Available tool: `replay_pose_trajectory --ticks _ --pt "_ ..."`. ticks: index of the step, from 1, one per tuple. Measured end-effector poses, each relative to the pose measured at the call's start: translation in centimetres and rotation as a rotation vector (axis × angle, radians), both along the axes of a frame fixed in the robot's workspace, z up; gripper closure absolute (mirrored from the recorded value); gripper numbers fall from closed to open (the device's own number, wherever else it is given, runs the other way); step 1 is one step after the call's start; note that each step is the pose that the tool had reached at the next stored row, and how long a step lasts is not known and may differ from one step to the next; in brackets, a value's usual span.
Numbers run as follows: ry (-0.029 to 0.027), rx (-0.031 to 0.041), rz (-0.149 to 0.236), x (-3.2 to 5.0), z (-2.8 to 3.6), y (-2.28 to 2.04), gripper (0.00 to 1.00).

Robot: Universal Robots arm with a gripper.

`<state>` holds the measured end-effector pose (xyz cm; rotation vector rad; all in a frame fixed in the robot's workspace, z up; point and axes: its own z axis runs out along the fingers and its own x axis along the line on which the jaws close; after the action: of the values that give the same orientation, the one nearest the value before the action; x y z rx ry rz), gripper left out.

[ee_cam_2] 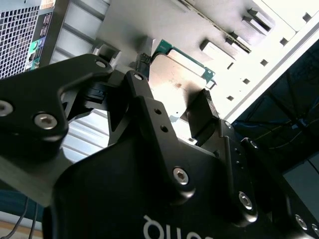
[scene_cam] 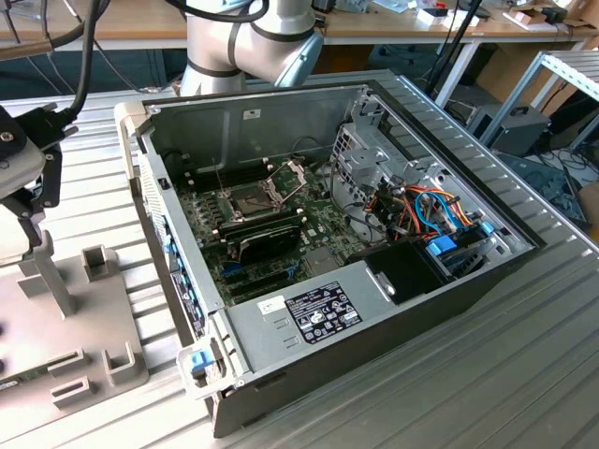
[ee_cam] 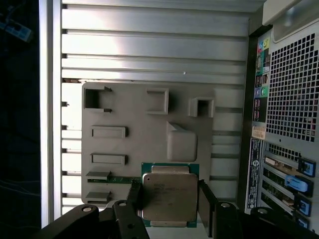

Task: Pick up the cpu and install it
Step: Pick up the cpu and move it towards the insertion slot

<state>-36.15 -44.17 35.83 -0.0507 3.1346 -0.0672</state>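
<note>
Ribbed alu table (scene_cam: 524,374), wood desk (scene_cam: 384,26) behind, metal rack (scene_cam: 571,70) at the exterior view's right.

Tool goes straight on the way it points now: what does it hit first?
Likely the grey fixture plate: the tool, shut on the cpu, points at it in the first wrist view, so the cpu would touch first. Gap unclear.

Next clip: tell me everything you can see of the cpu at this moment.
The cpu is a small flat square chip with a silver-grey metal top bearing faint print, set on a green board that shows as a thin border. It looks intact. It lies flat between the two black fingers of the gripper, which clamp two opposite edges. It appears held clear above the grey fixture plate that lies beside the computer case. Its metal top catches the light in both wrist views.
</note>
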Motion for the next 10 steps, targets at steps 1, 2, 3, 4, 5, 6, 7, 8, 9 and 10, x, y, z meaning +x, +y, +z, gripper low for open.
replay_pose_trajectory --ticks 1,2,3,4,5,6,7,8,9,10 --pt "0.0000 -0.0001 0.000 0.07 0.00 0.00 0.45" --pt "0.0000 0.0000 0.000 0.15 0.00 0.00 0.45" --pt "0.0000 0.0000 0.000 0.21 0.00 0.00 0.45" --pt "0.0000 0.0000 0.000 0.29 0.00 0.00 0.45" --pt "-0.0001 0.0000 0.000 0.35 0.00 0.00 0.45" --pt "0.0000 0.0000 0.000 0.41 0.00 0.00 0.45" --pt "0.0000 0.0000 0.000 0.47 0.00 0.00 0.45" --pt "0.0000 0.0000 0.000 0.53 0.00 0.00 0.45" --pt "-0.0001 0.0000 0.000 0.59 0.00 0.00 0.45" --pt "0.0000 0.0000 0.000 0.68 0.00 0.00 0.45"
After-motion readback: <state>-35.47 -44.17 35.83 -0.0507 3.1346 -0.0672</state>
